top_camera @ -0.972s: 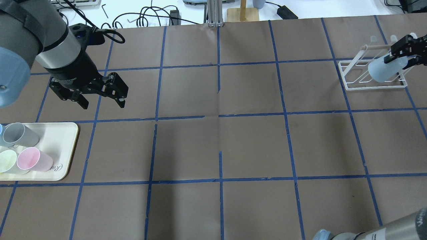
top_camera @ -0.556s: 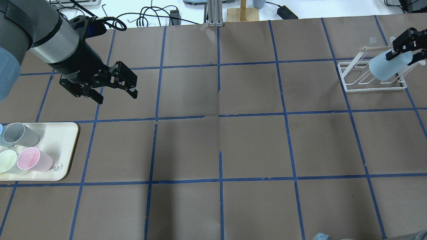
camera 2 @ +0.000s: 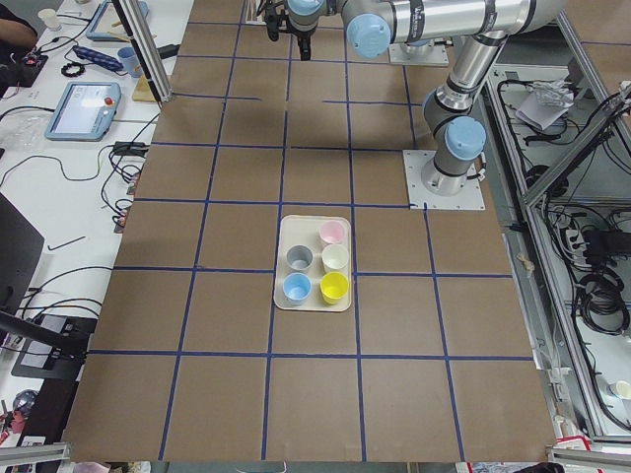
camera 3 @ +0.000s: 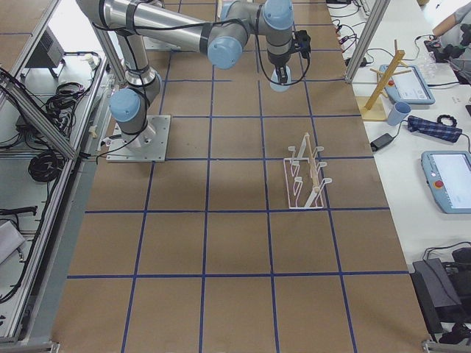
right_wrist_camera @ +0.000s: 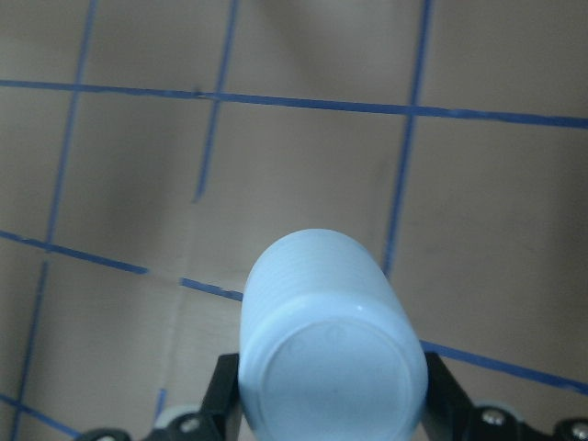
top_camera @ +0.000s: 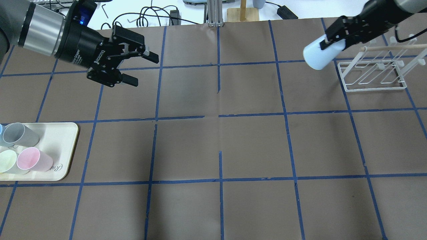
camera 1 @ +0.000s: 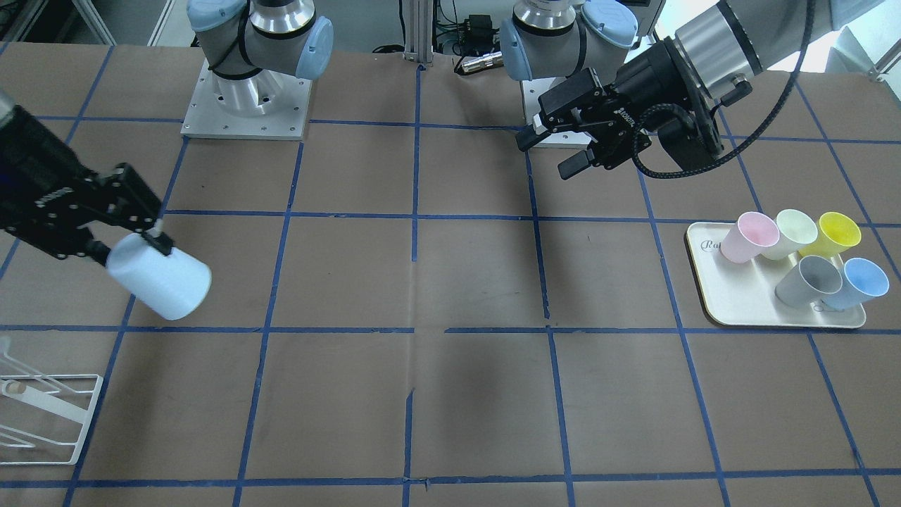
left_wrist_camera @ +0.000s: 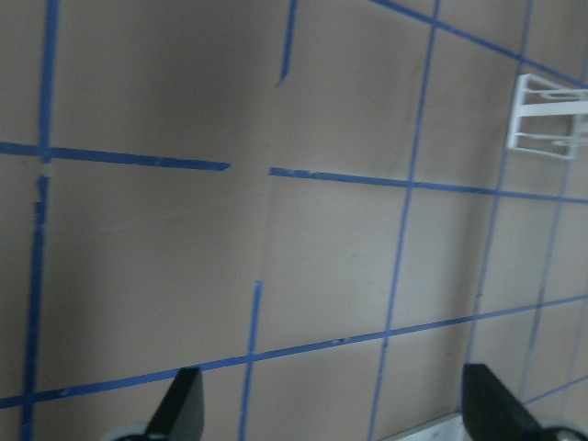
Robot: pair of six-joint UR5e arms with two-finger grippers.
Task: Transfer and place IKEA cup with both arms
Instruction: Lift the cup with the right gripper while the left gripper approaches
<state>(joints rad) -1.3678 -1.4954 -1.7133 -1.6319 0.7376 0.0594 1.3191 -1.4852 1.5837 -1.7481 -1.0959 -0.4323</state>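
My right gripper (top_camera: 328, 45) is shut on the base end of the light-blue IKEA cup (top_camera: 316, 57). It holds the cup tilted, mouth down, in the air, left of the white rack (top_camera: 373, 75). The cup also shows in the front view (camera 1: 160, 283) and the right side view (camera 3: 280, 77). In the right wrist view its base (right_wrist_camera: 331, 360) faces the camera between the fingers. My left gripper (top_camera: 143, 70) is open and empty, turned sideways over the far left of the table. It also shows in the front view (camera 1: 545, 155), and the left wrist view shows only table between its fingertips (left_wrist_camera: 182, 409).
A cream tray (camera 1: 711, 303) at the robot's left holds pink (camera 1: 747, 237), pale green (camera 1: 792, 229), yellow (camera 1: 838, 232), grey (camera 1: 809, 278) and a second blue cup (camera 1: 860, 282). The rack stands empty on the brown paper with its blue tape grid.
My right gripper has lifted the cup off the rack and carried it left, towards the table's middle. My left gripper has moved right and away from the tray and turned sideways, still open.
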